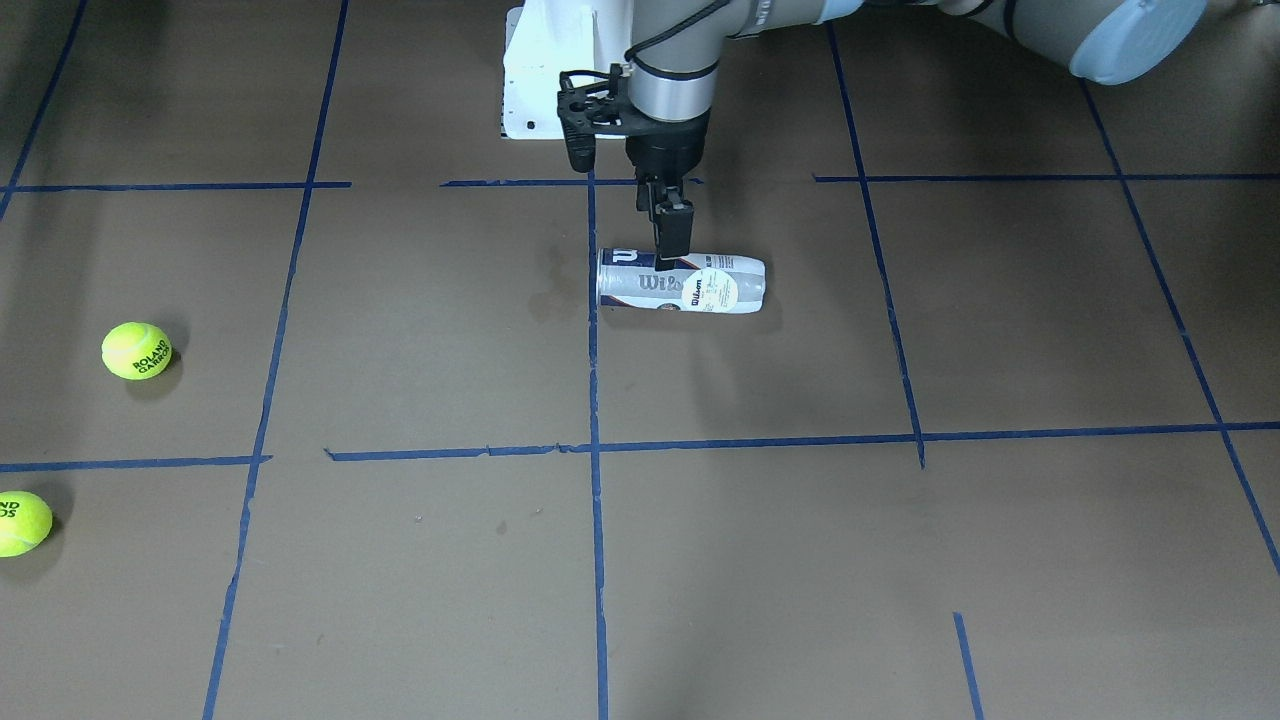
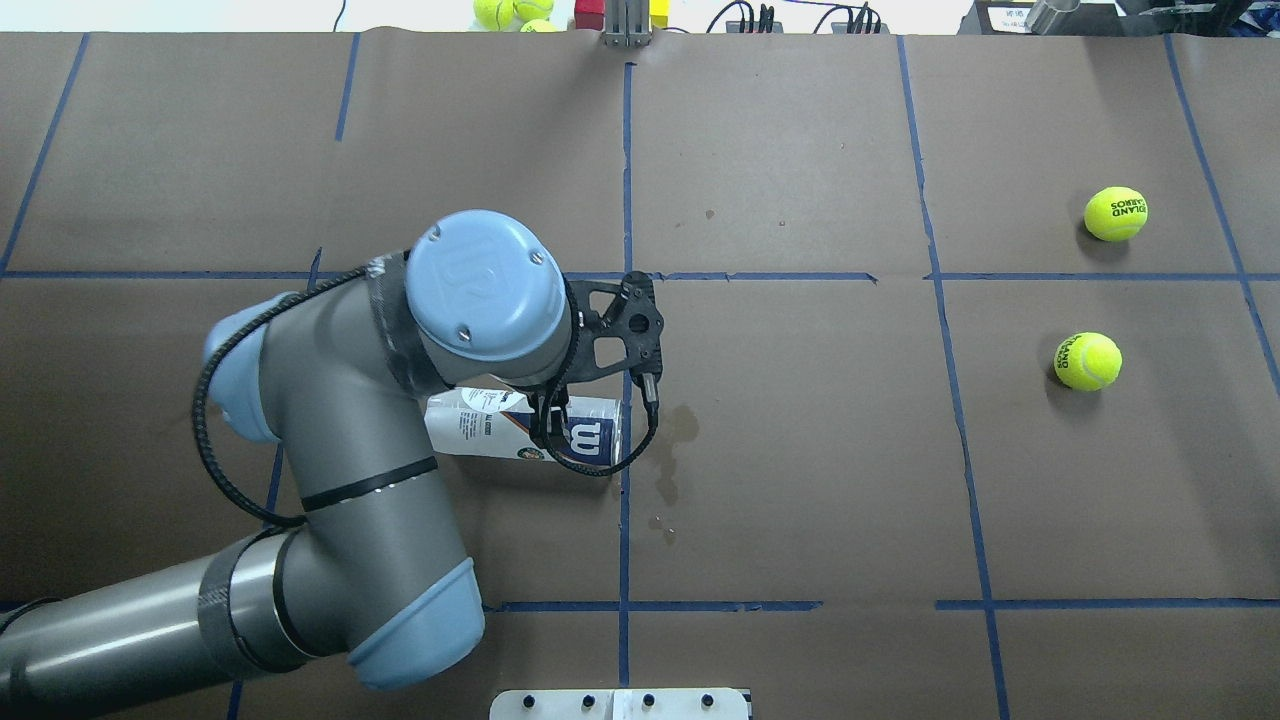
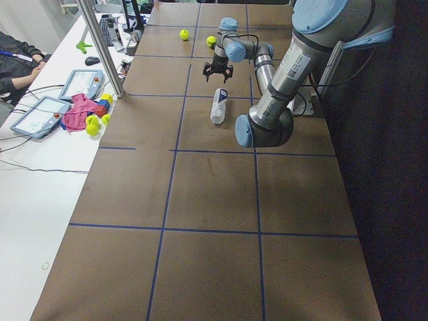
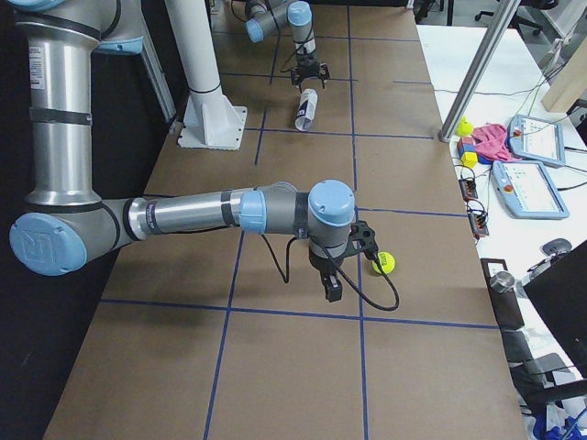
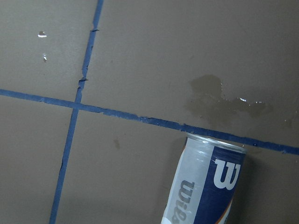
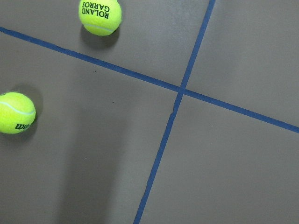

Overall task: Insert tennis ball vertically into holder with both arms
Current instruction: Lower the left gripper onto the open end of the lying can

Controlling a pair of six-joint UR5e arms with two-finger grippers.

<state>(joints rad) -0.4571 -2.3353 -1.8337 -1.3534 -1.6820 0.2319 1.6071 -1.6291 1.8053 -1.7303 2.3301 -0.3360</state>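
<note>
A robotics lab: blue tape grid (image 2: 625,200) on the table (image 2: 800,150), teach pendants (image 4: 537,188) on a bench (image 4: 523,92).

Under me lay a table covered in brown paper (image 2: 800,450), marked into squares by strips of blue tape (image 2: 625,150), with a darker wet stain (image 5: 219,95) spread just beside one tape line. Behind me stood a white metal pedestal (image 4: 206,101) on a square foot. On the white side bench (image 3: 40,200) along the table's far edge I saw a silver upright post (image 3: 100,47), two grey tablets with pale blue screens (image 3: 40,114), a crumpled pink cloth (image 3: 77,110), small coloured blocks (image 3: 105,99) and a person's dark sleeve (image 3: 17,63).
</note>
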